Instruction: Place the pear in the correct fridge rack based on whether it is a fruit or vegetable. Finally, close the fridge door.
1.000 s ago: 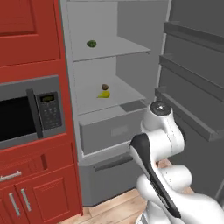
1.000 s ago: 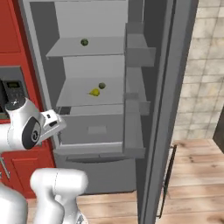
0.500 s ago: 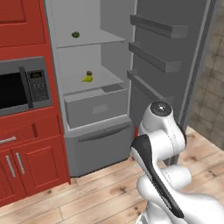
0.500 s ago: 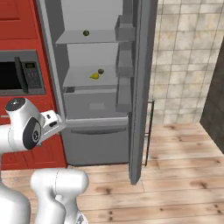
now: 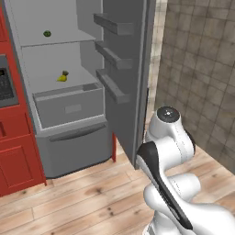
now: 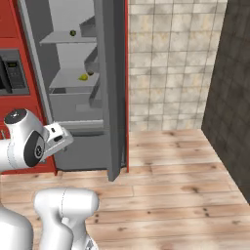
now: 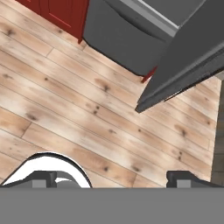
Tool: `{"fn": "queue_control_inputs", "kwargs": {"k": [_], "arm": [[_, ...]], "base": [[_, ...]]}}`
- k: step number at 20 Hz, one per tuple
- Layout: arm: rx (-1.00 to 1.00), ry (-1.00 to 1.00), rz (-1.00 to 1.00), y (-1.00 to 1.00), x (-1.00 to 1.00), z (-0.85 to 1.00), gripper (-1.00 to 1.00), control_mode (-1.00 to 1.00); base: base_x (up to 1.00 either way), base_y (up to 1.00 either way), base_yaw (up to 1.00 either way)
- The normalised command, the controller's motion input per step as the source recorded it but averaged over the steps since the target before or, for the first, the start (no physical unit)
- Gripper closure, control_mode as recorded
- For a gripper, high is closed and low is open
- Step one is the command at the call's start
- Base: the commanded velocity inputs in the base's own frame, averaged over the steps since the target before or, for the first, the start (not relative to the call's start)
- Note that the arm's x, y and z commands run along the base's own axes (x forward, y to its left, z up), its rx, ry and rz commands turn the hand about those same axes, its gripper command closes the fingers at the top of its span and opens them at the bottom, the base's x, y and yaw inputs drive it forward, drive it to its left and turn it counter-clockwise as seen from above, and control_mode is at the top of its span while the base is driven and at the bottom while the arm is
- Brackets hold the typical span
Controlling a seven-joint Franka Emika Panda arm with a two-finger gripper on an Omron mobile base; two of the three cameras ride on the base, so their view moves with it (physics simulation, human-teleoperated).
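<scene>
Left base view: pear [image 5: 61,78], tiny yellow-green w/ pointed end, is lying on the middle fridge shelf [image 5: 43,86], just beside a small brownish-olive lump [image 5: 65,73]; a dark green round lump [image 5: 47,33] is sitting on the shelf above. Placement looks done, judging by where the pear is resting; can't confirm the rack is the fruit one. Fridge door [image 5: 131,69], tall flat matte grey slab w/ three grey bins on inner face, is standing wide open, so closing is what's left. Grey bottom drawer [image 5: 75,147] is plain, smooth; crisper box [image 5: 69,108] above it is pale grey, boxy. Red cabinet [image 5: 16,160] is glossy; floor [image 5: 82,197] is light wood planks; wall [image 5: 202,69] is dull brown-grey tile. Right base view: pear [image 6: 83,77] is showing as a yellow speck on the shelf, door [image 6: 111,88] edge-on toward camera, a thin grey slab w/ red cabinet edge behind; beige square-tiled wall [image 6: 166,63] beyond, darker tiled wall at right. Hand view: pincer [image 7: 112,179] is looking down at knotty planks, two dark tips well apart near the two bottom corners, jaws spread wide, nothing between them, so released and carrying nothing. Door's lower corner [image 7: 183,70] is hanging over the floor, dark grey, sharp-edged; drawer front [image 7: 122,39] is dark grey w/ pale top strip.
</scene>
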Motion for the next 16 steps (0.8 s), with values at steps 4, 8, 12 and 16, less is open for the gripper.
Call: {"fn": "queue_control_inputs", "kwargs": {"k": [4, 8, 12, 16], "arm": [[0.00, 0.00, 0.00, 0.00, 0.00, 0.00, -1.00, 1.00], [0.00, 0.00, 0.00, 0.00, 0.00, 0.00, -1.00, 1.00], [0.00, 0.00, 0.00, 0.00, 0.00, 0.00, -1.00, 1.00], [0.00, 0.00, 0.00, 0.00, 0.00, 0.00, -1.00, 1.00]], "base": [[0.02, -1.00, 0.06], [0.19, -1.00, 0.08], [0.43, -1.00, 0.12], [0.89, -0.74, 0.30]]}}
